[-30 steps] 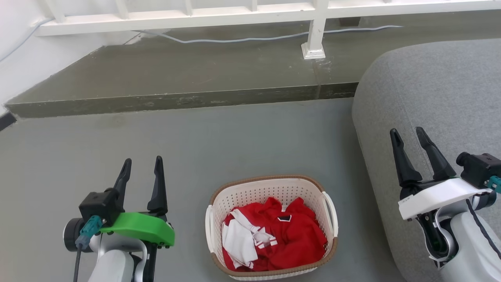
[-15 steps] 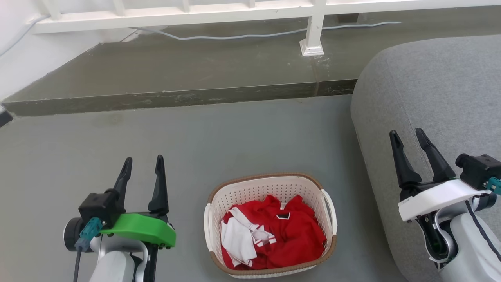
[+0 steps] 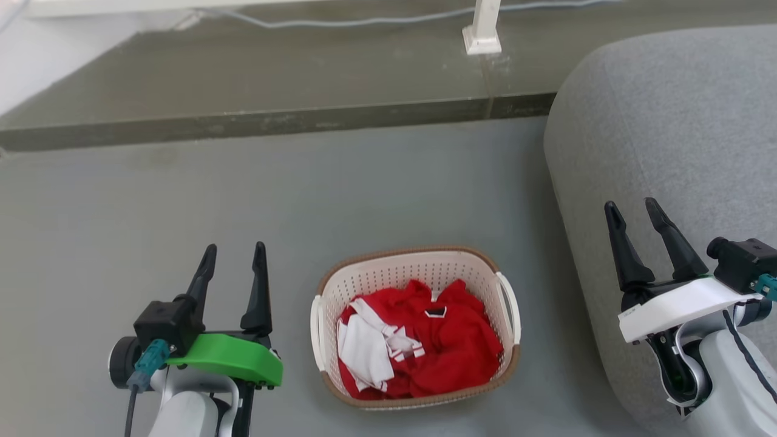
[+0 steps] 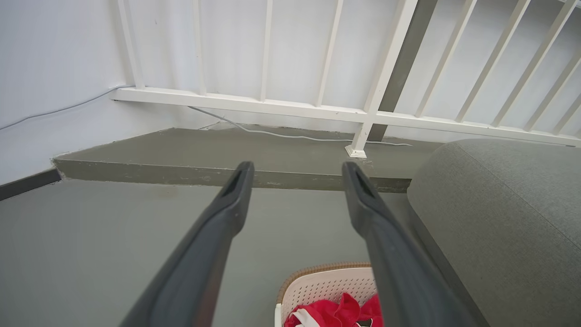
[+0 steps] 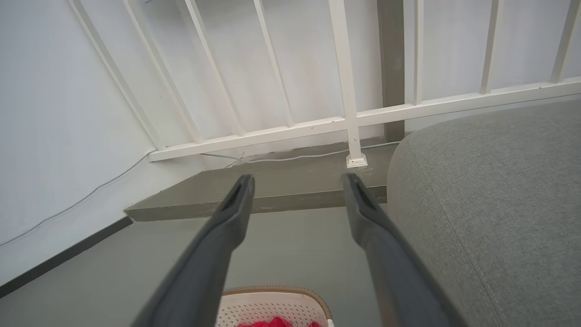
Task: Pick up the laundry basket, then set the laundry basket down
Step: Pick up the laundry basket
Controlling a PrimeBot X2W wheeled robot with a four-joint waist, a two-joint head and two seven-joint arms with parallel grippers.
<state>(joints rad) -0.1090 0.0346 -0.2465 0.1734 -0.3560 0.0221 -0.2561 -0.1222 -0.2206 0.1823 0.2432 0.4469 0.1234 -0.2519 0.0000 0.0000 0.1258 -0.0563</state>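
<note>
Sitting upright on the grey floor, the cream-white perforated plastic laundry basket w/ brown woven-look rim is low-centre in the head view. It lies roughly btwn the two arms and near the rounded grey fabric sofa on its right. Inside is a crumpled red garment w/ a white cloth bunched on the left side.

The left gripper, on a green mount, hovers beside the basket's left side, fingers spread, nothing btwn them. The right gripper, on a white mount, hangs over the sofa edge, further from the basket, also spread and empty. Both wrist views confirm parted fingers, w/ the basket rim peeking in at the bottom edge.

Prob. reason for the layout: the white loop handles sit on the basket's left and right sides, so one arm per side suits a two-handed lift. Pick-up not yet begun; neither gripper touches the basket. Next move likely needs both arms lowered and brought inward to the handles, the right one having more ground to cover. Risk: an uneven grip would tilt the load.
</note>
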